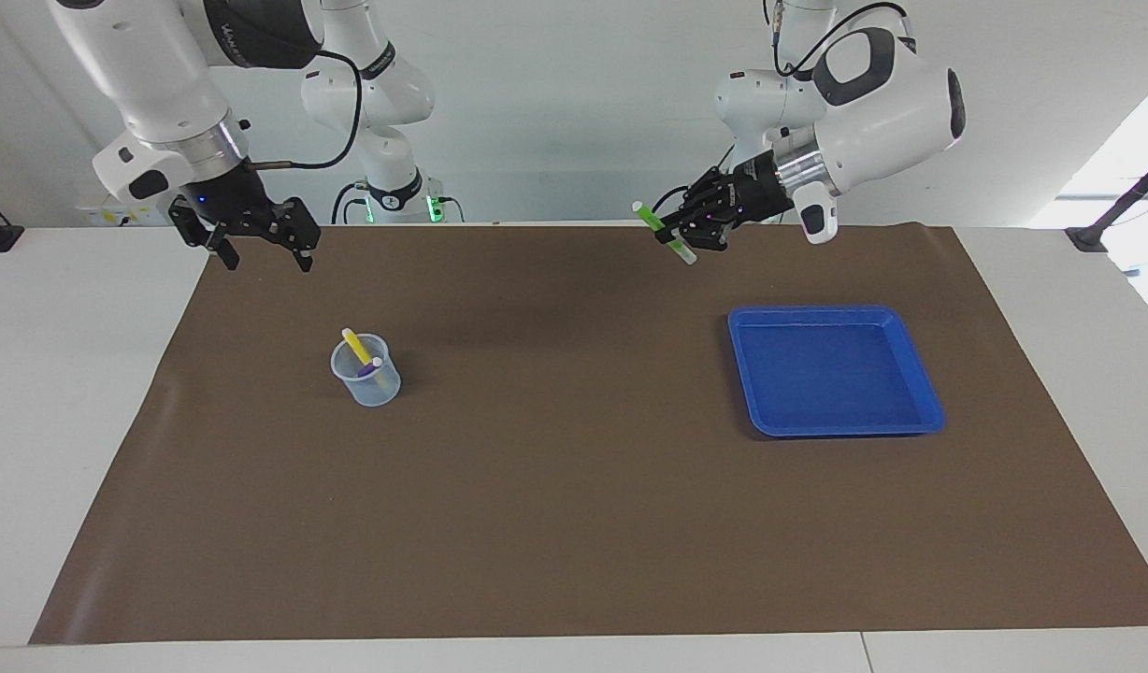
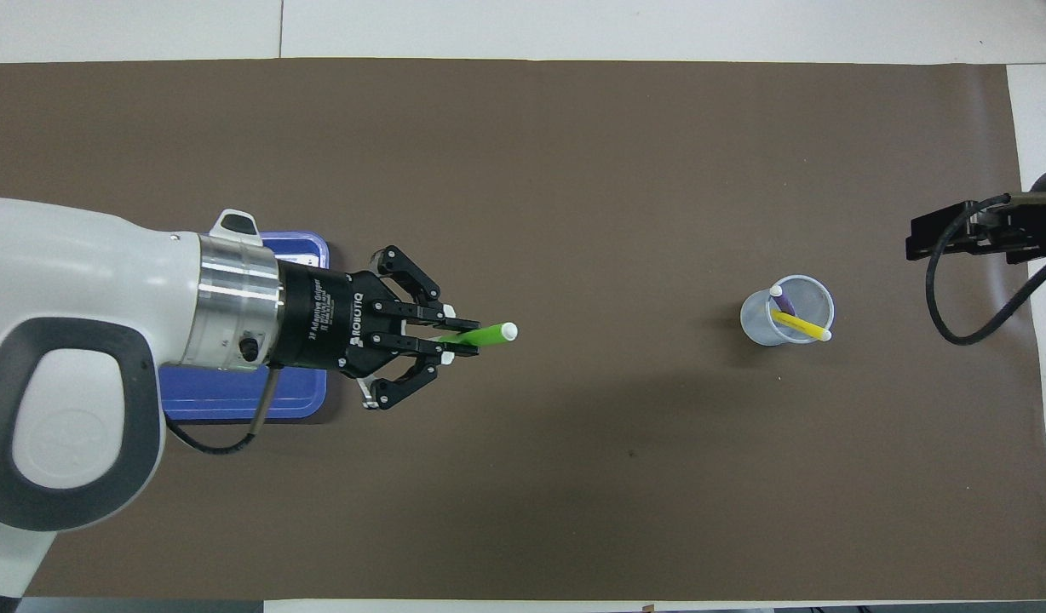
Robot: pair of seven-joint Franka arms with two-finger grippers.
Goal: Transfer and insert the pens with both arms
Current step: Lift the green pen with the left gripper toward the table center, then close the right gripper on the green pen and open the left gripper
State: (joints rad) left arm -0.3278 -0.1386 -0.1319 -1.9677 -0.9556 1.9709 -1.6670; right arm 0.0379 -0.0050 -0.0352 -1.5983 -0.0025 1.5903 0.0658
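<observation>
High over the brown mat (image 1: 574,486), between the tray and the table's middle, my left gripper (image 1: 679,234) (image 2: 459,332) is shut on the green pen (image 1: 662,234) (image 2: 482,335), whose pale end sticks out past the fingertips. The yellow pen (image 1: 355,347) (image 2: 800,324) and the purple pen (image 1: 369,368) (image 2: 784,300) lean inside a clear cup (image 1: 365,371) (image 2: 787,310) toward the right arm's end of the table. My right gripper (image 1: 260,261) (image 2: 957,234) hangs open and empty above the mat's edge at that end.
A blue tray (image 1: 831,371) (image 2: 306,255) lies with nothing in it toward the left arm's end of the table, partly hidden under the left arm in the overhead view. My two white arms with green-lit bases (image 1: 401,201) stand at the robots' edge.
</observation>
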